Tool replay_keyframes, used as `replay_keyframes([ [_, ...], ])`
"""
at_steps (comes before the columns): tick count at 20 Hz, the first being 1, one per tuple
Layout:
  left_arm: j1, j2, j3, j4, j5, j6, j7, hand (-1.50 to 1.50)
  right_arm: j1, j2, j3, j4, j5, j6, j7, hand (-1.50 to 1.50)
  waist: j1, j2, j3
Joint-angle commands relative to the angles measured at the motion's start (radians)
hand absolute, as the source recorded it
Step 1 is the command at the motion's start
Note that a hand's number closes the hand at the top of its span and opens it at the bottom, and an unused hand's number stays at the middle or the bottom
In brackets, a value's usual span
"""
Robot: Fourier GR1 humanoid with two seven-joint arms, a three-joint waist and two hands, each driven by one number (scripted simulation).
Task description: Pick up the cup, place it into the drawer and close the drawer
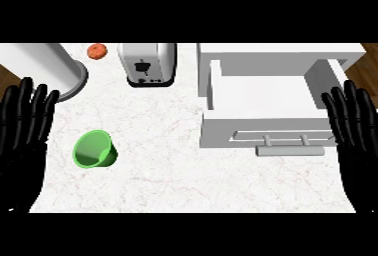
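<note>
Left hand (26, 117) rests at left edge, fingers straight, spread, holding nothing. Pick-up step not yet begun. Translucent green plastic cup (95, 149) stands upright on white marbled counter (184, 175), left of centre, mouth toward viewer. Next move likely: nearer hand reaches over, curls round cup wall. White drawer (266, 100) stands open at right, grey bar handle. Right hand (353, 120) rests beside it, fingers straight.

Bright even light, soft shadow under drawer handle (289, 150)
</note>
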Motion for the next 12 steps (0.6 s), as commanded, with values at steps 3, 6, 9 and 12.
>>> replay_keyframes([
  [3, -0.028, 0.136, 0.041, 0.055, 0.307, -0.296, -0.040, -1.50, -0.013, 0.009, -0.020, -0.028, -0.010, -0.018, 0.009, -1.50, 0.007, 0.014, 0.014],
  [6, -0.009, 0.213, -0.017, 0.103, 0.435, -0.519, -0.103, -1.50, -0.015, 0.012, -0.020, -0.016, -0.021, -0.013, -0.005, -1.50, -0.002, 0.019, 0.010],
  [9, 0.028, 0.252, 0.043, 0.297, 0.628, -0.577, 0.012, -1.50, -0.001, -0.014, 0.047, 0.035, -0.034, 0.055, 0.068, -1.50, 0.006, 0.029, 0.011],
  [12, -0.069, 0.377, 0.128, 0.435, 0.788, -0.683, 0.065, -1.50, -0.022, -0.037, -0.001, 0.087, -0.063, 0.075, 0.053, -1.50, 0.003, 0.023, 0.016],
])
